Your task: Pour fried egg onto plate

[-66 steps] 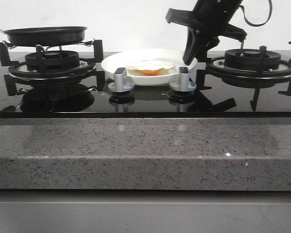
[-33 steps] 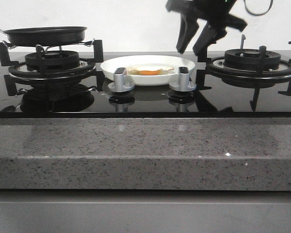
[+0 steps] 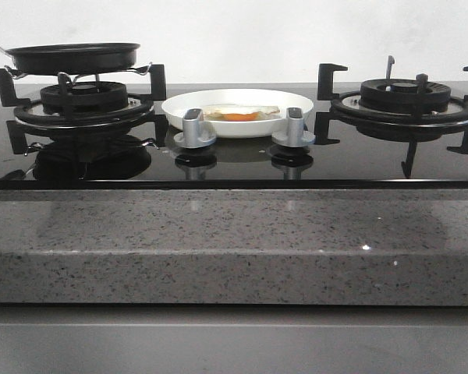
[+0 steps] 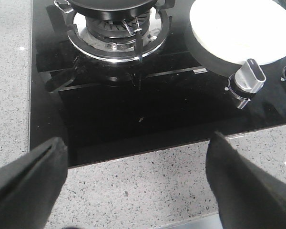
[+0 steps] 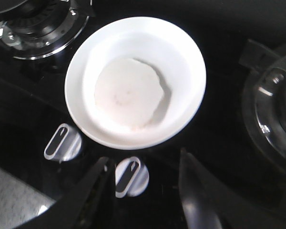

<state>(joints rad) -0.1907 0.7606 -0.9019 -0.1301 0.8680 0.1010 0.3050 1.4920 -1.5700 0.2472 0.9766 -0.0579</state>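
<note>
With the egg (image 3: 239, 114) flat in the plate (image 3: 296, 105), both open, empty tools, left (image 4: 133, 181) and right (image 5: 143, 200), should retreat clear of the knobs (image 5: 131, 176).

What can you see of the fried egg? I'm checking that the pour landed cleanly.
The fried egg lies flat inside the white plate, roughly centred, touching only the plate. From the front its orange yolk shows at the near edge under an irregular white layer; from above only the pale white side shows, so it seems to lie yolk-down. It looks whole, with nothing over the rim.
</note>
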